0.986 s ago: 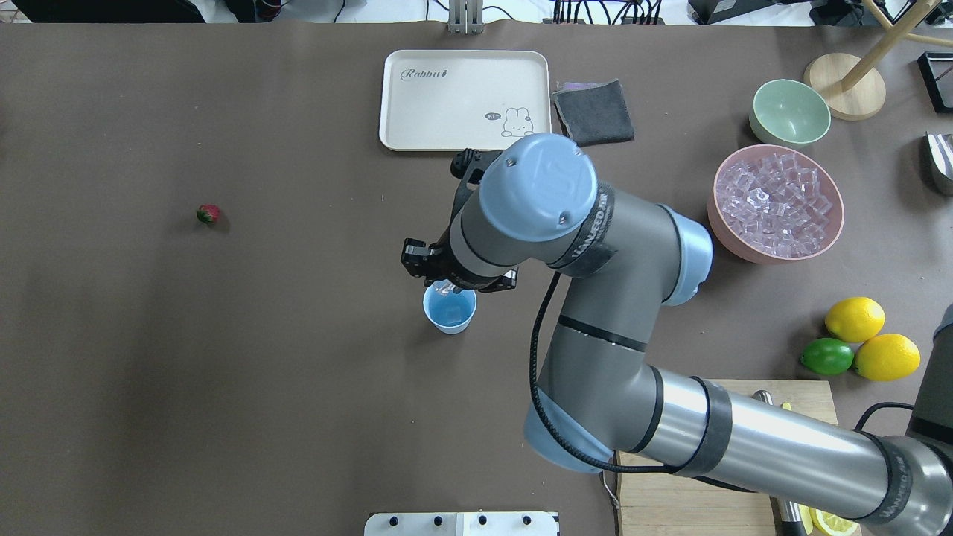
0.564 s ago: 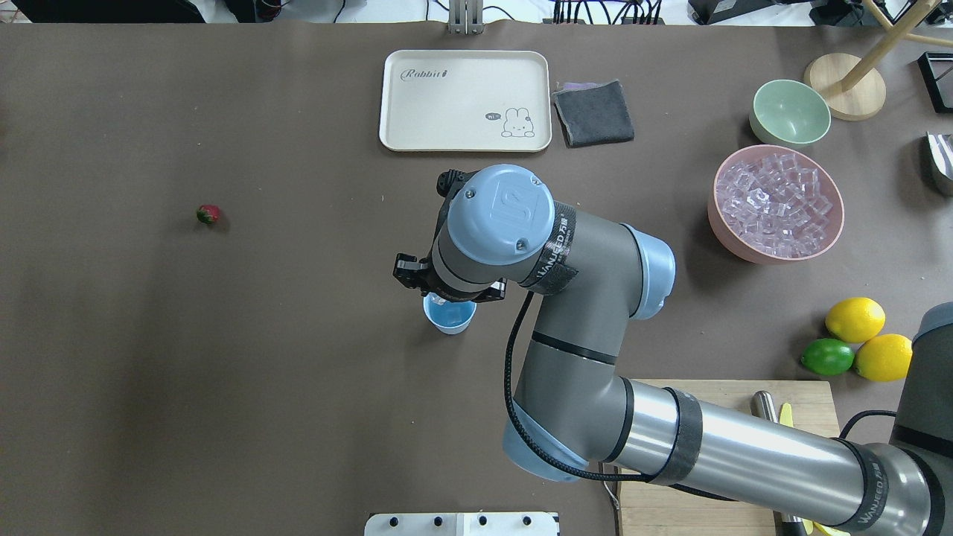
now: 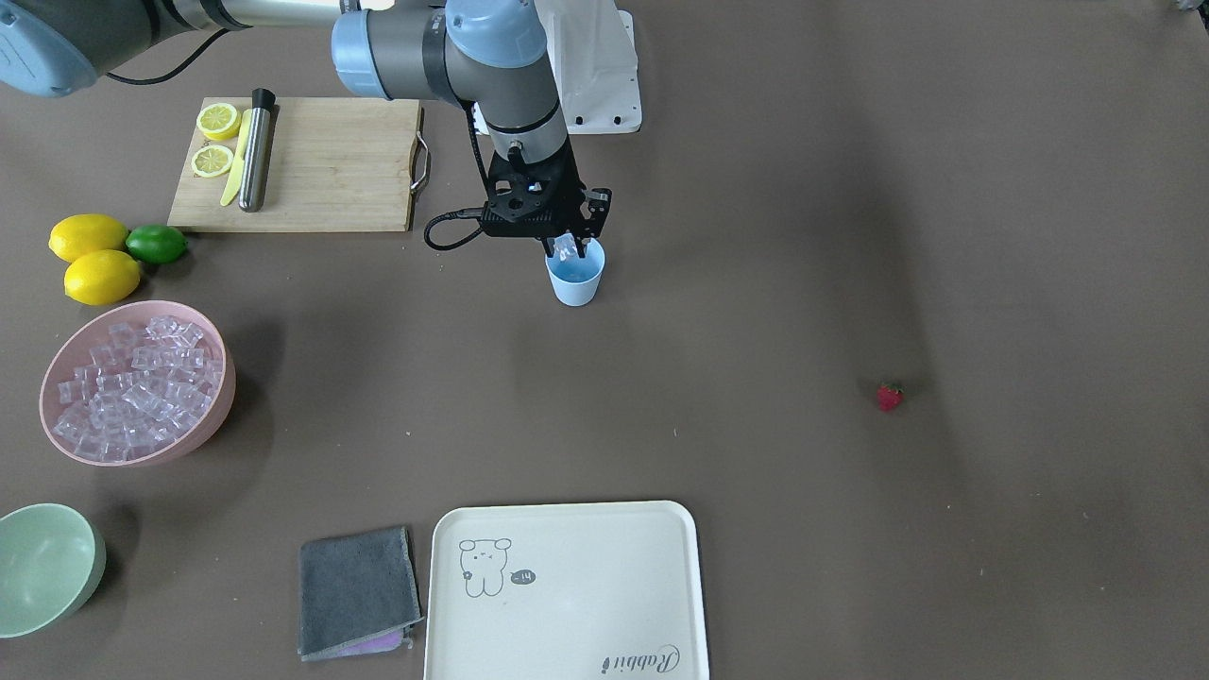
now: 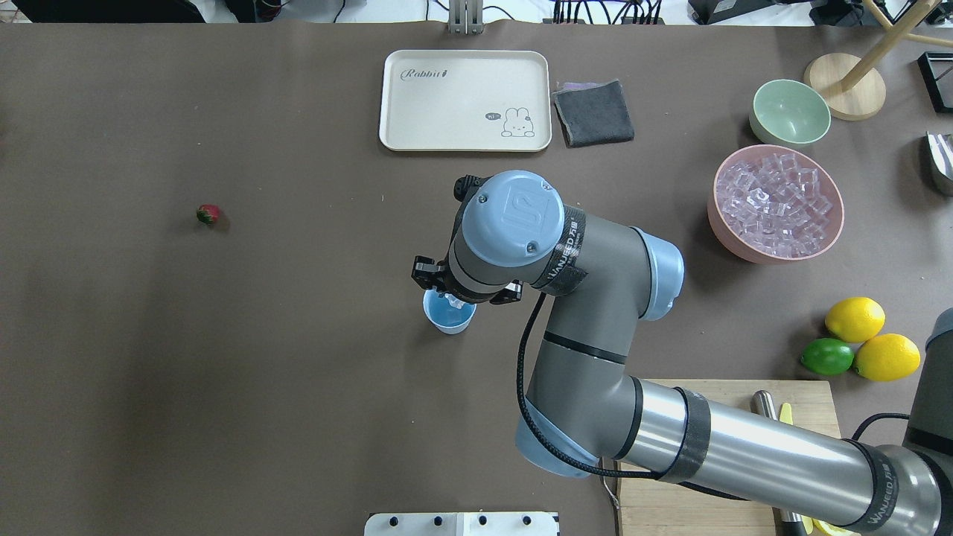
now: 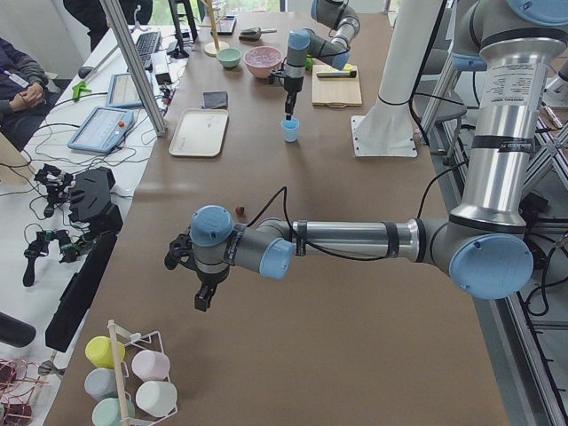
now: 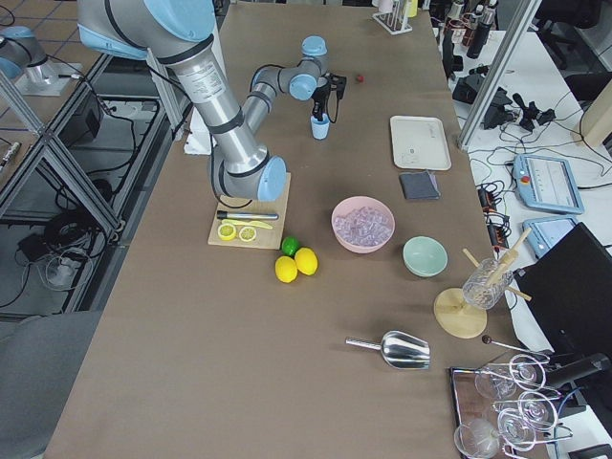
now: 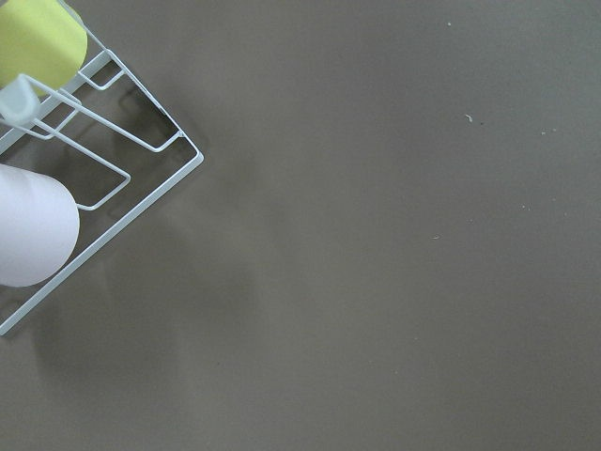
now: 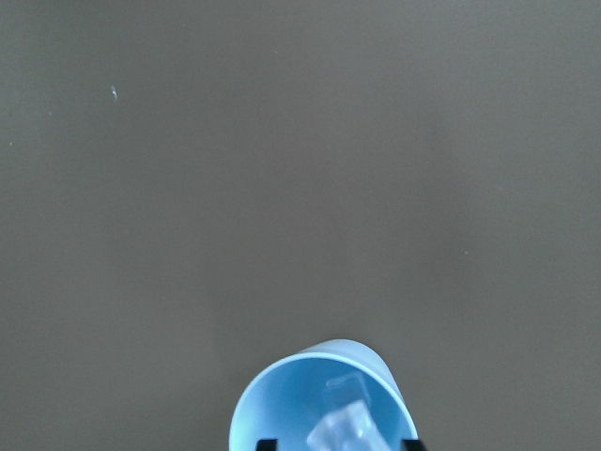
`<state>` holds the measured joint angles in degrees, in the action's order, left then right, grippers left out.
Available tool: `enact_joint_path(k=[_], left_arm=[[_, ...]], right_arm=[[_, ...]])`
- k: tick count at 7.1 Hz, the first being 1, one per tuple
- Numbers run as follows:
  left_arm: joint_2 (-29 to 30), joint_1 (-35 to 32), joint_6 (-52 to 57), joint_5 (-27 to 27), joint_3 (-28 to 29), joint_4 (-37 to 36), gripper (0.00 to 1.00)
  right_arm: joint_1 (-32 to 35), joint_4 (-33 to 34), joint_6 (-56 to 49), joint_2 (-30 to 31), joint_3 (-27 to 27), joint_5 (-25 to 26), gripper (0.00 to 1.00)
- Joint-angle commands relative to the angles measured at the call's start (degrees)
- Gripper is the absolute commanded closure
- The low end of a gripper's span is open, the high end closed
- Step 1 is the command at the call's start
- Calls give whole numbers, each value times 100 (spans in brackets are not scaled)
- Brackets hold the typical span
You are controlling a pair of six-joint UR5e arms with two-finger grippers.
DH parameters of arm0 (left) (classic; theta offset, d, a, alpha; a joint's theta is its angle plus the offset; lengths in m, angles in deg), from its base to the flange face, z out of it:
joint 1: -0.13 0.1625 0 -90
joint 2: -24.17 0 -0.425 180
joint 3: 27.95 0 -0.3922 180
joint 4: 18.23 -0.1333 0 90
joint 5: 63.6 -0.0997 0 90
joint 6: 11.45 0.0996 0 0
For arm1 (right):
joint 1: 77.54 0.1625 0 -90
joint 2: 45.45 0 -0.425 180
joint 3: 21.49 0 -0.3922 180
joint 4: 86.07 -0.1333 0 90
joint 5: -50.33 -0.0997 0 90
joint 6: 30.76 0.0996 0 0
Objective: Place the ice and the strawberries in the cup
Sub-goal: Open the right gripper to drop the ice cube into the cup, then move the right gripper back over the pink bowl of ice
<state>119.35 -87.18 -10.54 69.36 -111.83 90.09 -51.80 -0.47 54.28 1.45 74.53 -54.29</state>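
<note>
Halfway across the brown table, the small light blue plastic cup is parked right under the right gripper, jaws parted, with one clear glassy ice cube loose between them at the cup's mouth. The small red strawberry is seen lying toward the table's left edge. The left gripper is empty; whether it is open or closed can't be told.

The right arm reaches forward, the right gripper pointing down with jaws apart; the left gripper hangs pointing down.
</note>
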Motion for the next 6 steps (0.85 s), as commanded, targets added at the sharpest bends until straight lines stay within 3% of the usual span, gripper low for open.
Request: enact_joint_path(k=[1, 2, 3, 4, 6], left_arm=[[36, 47, -3, -7, 12, -3, 2], [36, 47, -3, -7, 3, -3, 2], [27, 47, -3, 2, -23, 5, 2], [9, 47, -3, 2, -40, 14, 2], [-8, 56, -12, 2, -40, 14, 2]], right_arm=[[-33, 9, 48, -57, 65, -40, 1], [141, 27, 31, -66, 231, -162, 1], [717, 253, -74, 108, 607, -729, 1], [1619, 908, -884, 283, 941, -1431, 1], [2993, 1816, -3742, 1211, 1050, -1579, 1]])
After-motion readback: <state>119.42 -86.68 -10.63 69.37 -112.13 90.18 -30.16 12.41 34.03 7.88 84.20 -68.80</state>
